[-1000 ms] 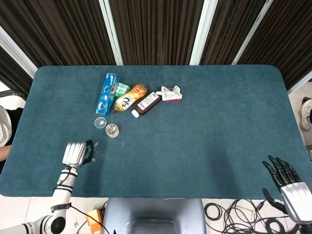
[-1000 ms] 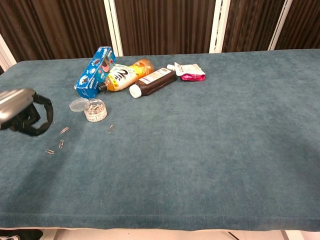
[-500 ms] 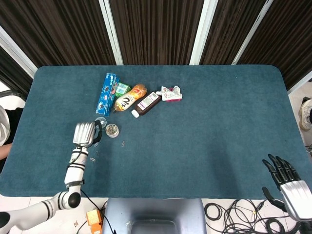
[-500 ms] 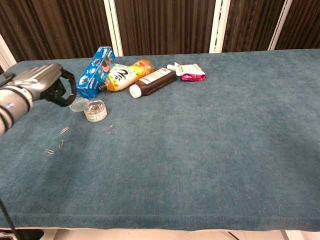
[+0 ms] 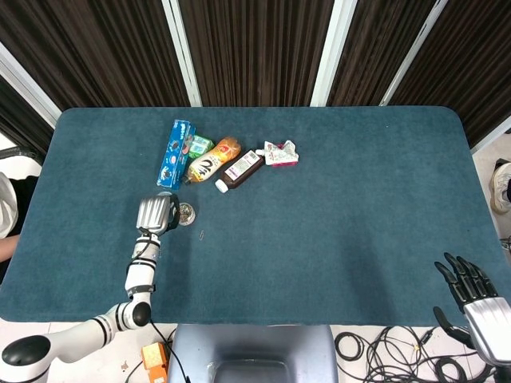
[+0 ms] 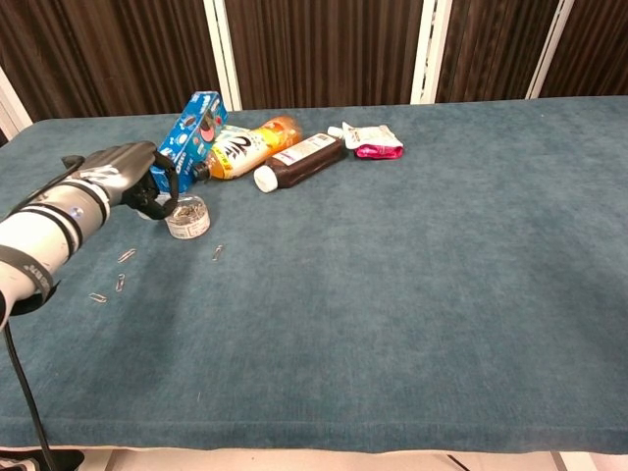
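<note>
Just right of the left robot hand [image 5: 156, 214] sits the clip jar [image 5: 186, 213].

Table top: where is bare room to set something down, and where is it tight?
The cloth right of the pink pouch and brown bottle is bare to the table edges. It is crowded at the rear left: blue box, orange bottle, clip jar by the left hand, loose clips nearby.

The left arm stretches up from the lower left of the head view, its left hand [image 5: 156, 213] knuckles-up, fingers curled downward. The right hand [image 5: 477, 297] sits at the lower right corner — fingers spread, holding nothing.
</note>
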Robot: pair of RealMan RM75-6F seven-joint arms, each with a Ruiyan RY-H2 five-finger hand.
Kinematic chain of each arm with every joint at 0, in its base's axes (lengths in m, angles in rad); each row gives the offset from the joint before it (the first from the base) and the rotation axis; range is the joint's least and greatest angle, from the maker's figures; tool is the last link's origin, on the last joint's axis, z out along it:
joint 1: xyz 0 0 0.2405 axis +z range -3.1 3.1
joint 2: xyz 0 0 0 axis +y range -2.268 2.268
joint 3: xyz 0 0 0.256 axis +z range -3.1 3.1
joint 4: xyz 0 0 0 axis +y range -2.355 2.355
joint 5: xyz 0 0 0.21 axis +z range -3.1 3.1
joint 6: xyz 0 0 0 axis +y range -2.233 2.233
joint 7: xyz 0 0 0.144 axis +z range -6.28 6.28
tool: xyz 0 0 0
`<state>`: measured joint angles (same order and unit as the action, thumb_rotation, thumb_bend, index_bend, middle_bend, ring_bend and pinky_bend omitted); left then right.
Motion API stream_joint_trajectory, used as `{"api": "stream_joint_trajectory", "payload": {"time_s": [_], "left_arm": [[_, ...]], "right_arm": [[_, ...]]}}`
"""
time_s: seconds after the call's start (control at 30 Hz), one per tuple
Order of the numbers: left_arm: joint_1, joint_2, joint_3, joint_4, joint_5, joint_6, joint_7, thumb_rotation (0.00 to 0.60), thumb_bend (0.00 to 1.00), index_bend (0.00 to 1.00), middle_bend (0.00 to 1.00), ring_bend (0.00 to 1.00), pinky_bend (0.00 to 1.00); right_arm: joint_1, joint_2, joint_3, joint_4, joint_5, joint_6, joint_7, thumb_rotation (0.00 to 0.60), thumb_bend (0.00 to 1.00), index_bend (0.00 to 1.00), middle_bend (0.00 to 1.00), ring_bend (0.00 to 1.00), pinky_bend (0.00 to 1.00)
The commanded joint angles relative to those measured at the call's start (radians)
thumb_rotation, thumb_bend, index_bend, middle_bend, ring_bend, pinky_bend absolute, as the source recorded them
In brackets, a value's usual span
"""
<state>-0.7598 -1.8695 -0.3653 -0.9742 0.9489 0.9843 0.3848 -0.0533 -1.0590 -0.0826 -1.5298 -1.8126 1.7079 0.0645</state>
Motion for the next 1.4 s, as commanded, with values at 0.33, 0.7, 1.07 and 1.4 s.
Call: {"api": "stream_joint_trajectory", "payload": {"time_s": [0.33,0.7,1.07,1.4], "left_arm": [[-0.018,-0.027,0.004,0.023,-0.009,0.0,0.006,0.6,0.42,0.6,1.0,1.0,1.0],[-0.011,-0.011,0.01,-0.002,-0.039,-0.003,0.039,0.6,0.38,0.24,1.0,1.0,1.0],[0.135,0.189,0.093,-0.357,0.062,0.186,0.044,0.6,0.36,0.36,1.0,1.0,1.0],[0.282,0.354,0.258,-0.632,0.141,0.271,0.069,0.6,0.36,0.41,1.0,1.0,1.0]], "right_arm": [[-0.005,-0.001,0.0,0.008,-0.007,0.015,0.014,0.6,0.32,0.0,0.0,0.0,0.13],[-0.008,0.001,-0.001,0.013,-0.01,0.022,0.026,0.6,0.32,0.0,0.0,0.0,0.13],[-0.013,0.001,-0.001,0.02,-0.015,0.031,0.032,0.6,0.32,0.0,0.0,0.0,0.13],[-0.01,-0.003,-0.004,0.012,-0.02,0.018,0.013,0.6,0.32,0.0,0.0,0.0,0.13]]}}
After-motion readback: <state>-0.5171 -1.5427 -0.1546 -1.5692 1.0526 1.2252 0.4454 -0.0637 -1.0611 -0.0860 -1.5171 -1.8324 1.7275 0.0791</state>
